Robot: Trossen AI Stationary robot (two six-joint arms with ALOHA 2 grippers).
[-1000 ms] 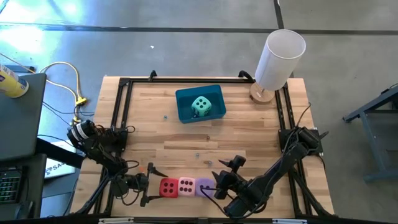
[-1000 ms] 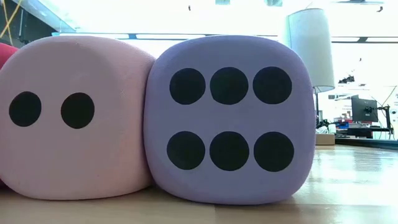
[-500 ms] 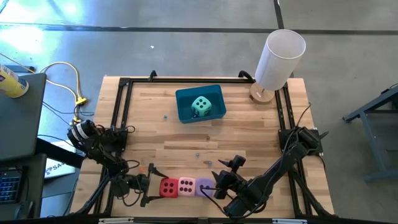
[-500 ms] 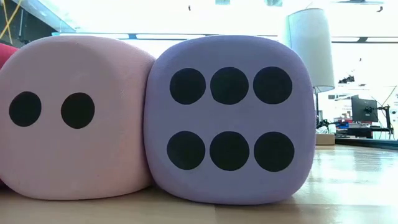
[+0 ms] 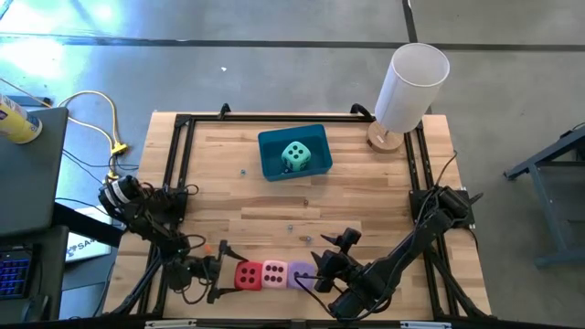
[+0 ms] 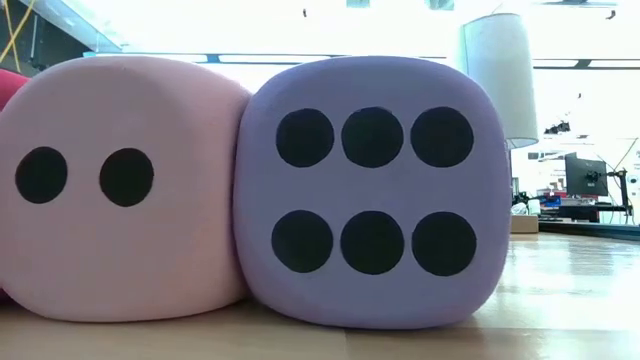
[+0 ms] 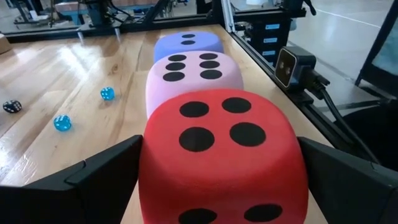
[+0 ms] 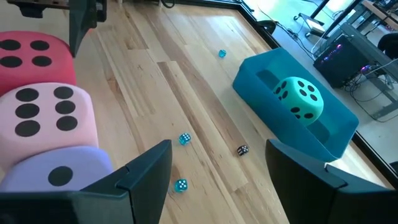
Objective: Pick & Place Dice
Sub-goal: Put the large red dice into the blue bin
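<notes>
Three dice sit in a row near the table's front edge, touching side to side: red [image 5: 248,274], pink [image 5: 273,273] and purple [image 5: 298,273]. The teal-green die [image 5: 294,156] lies inside the blue bin [image 5: 271,144] at the far middle. My left gripper [image 5: 219,271] is low at the row's left end and open, with one finger [image 7: 106,171] on each side of the red die [image 7: 224,143]. My right gripper [image 5: 316,275] hangs open above the table by the purple die [image 8: 56,171], with only wood and tiny dice on it showing between its fingers. My left gripper's fingers lie close along two opposite sides of the red die [image 7: 149,186], coming in level from the table's left. I cannot tell whether they touch it. The die rests flat on the table against the pink die.
Tiny blue dice [image 8: 185,139] and a dark one [image 8: 242,150] are scattered on the wood between the row and the bin. A white cylinder [image 5: 411,82] on a round wooden base stands at the far right corner. Black rails [image 5: 179,155] frame the table.
</notes>
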